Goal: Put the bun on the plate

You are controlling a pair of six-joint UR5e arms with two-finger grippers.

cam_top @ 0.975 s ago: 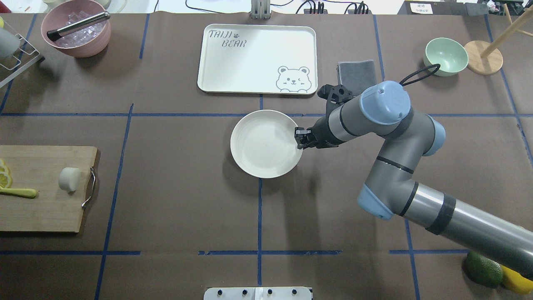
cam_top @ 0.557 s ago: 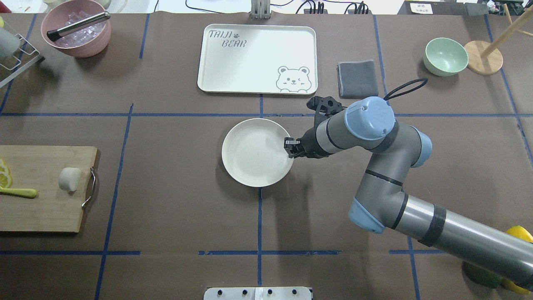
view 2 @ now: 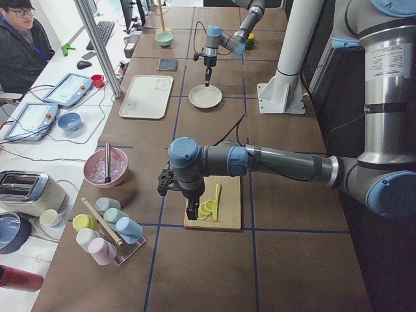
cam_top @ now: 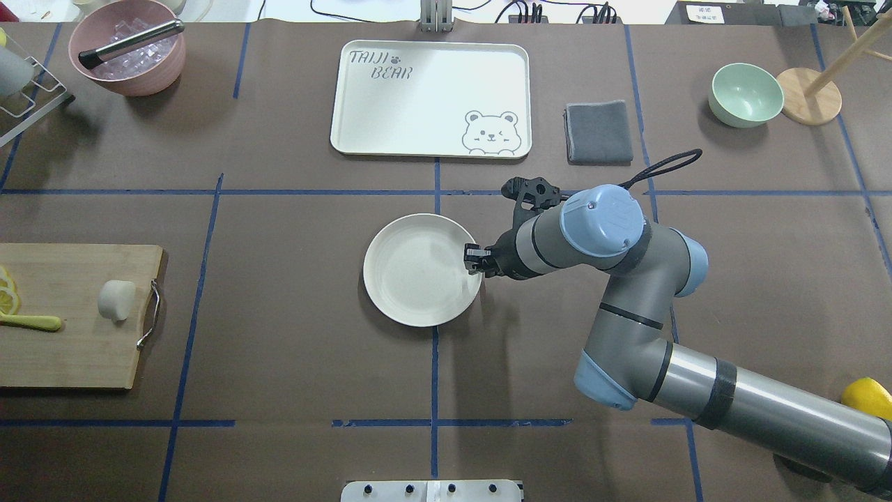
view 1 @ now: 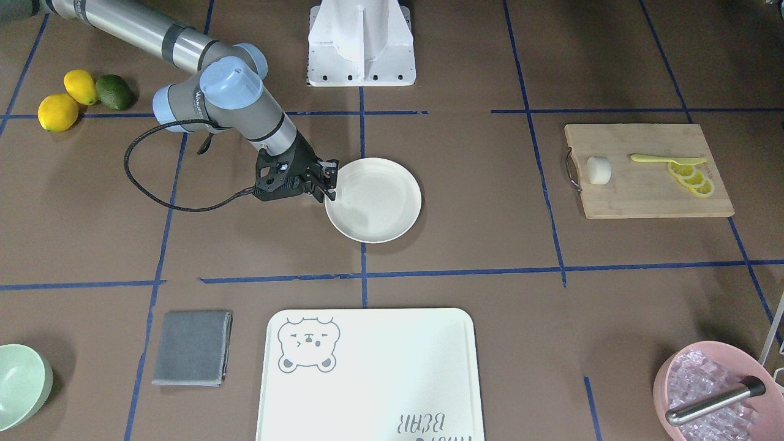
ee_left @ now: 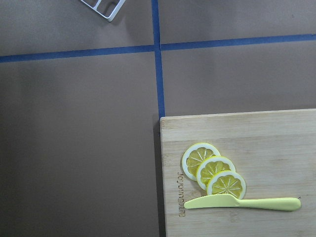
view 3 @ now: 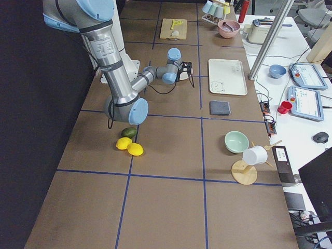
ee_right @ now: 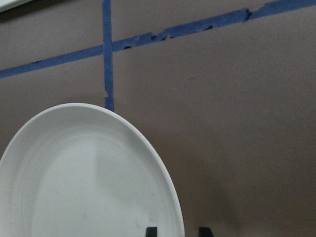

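- One small, smooth white bun (cam_top: 116, 300) is seen, 9 o'clock of the plate (cam_top: 411, 279).
- Its rim is being released by the right end effector (cam_top: 473, 260).
- Left end effector (view 2: 190, 211): state cannot be told.

You have on your table, by count: one plate (cam_top: 411, 275), one bun (cam_top: 116, 300), one cutting board (cam_top: 70, 352), three lemon slices (ee_left: 214, 171), one yellow knife (ee_left: 242, 203), one bear tray (cam_top: 432, 97), one grey cloth (cam_top: 598, 132), one green bowl (cam_top: 746, 94), one pink bowl (cam_top: 143, 84), two whole lemons (view 1: 58, 112), one avocado (view 1: 114, 92).
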